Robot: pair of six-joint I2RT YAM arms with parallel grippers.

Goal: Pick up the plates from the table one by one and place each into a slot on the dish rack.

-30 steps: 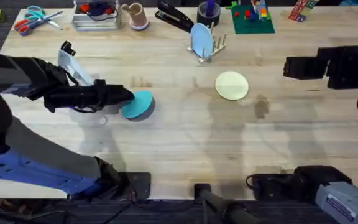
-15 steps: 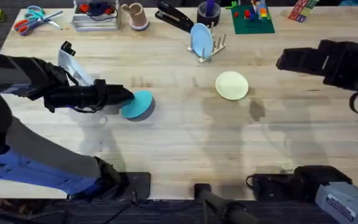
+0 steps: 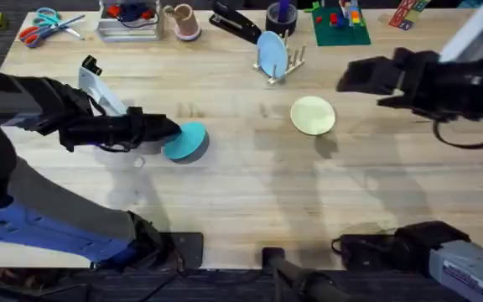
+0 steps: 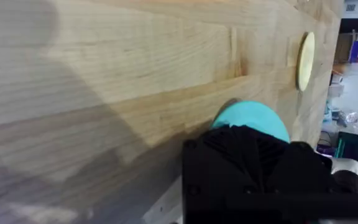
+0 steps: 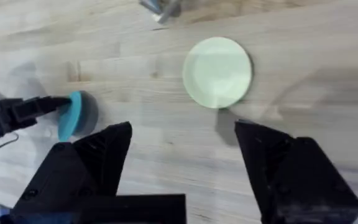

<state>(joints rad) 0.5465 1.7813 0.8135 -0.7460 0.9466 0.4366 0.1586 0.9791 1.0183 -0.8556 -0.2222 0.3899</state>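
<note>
I see the left gripper (image 3: 164,134) at the near edge of the small round teal plate (image 3: 188,141), which sits tilted on the light butcher-block table (image 3: 241,193). Its fingers are hidden behind its own black body in the left wrist view, so I cannot tell whether they grip. The right gripper (image 5: 182,146) hangs with fingers spread wide above the table, near the flat pale cream-yellow plate (image 3: 313,115). A pale light-blue plate (image 3: 272,54) stands upright in the small wooden dish rack (image 3: 288,65), covering most of its pegs.
</note>
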